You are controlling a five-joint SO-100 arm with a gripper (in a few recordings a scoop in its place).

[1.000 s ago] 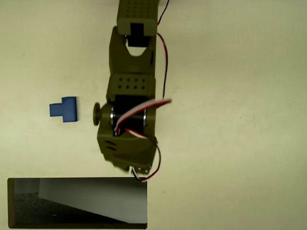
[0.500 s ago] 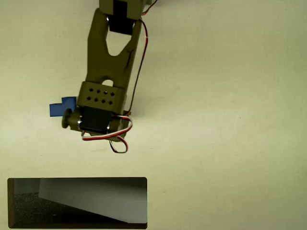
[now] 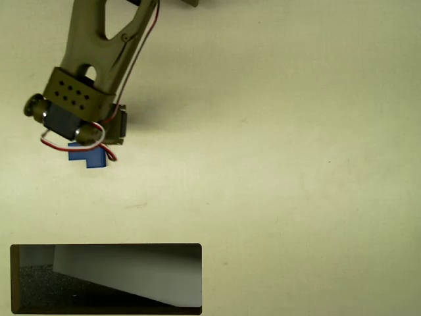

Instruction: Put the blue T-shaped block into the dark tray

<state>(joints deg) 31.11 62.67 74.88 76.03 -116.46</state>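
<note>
The blue T-shaped block (image 3: 89, 157) lies flat on the pale table at the left of the overhead view, its upper part covered by the arm. The olive arm reaches down from the top edge, and its wrist and gripper (image 3: 74, 128) hang right over the block's upper edge. The fingers are hidden under the wrist motor and wires, so their state cannot be read. The dark tray (image 3: 16, 283) sits at the bottom left, with a thin brown rim, black speckled floor and a pale grey slanted patch, well below the block.
The pale table surface (image 3: 296, 164) stretches open to the right of the arm and between the block and the tray. Red and white wires (image 3: 99, 141) loop off the wrist over the block.
The arm has swung left and upward in the picture, from beside the tray's top edge to above the block. The block and tray have not moved.
</note>
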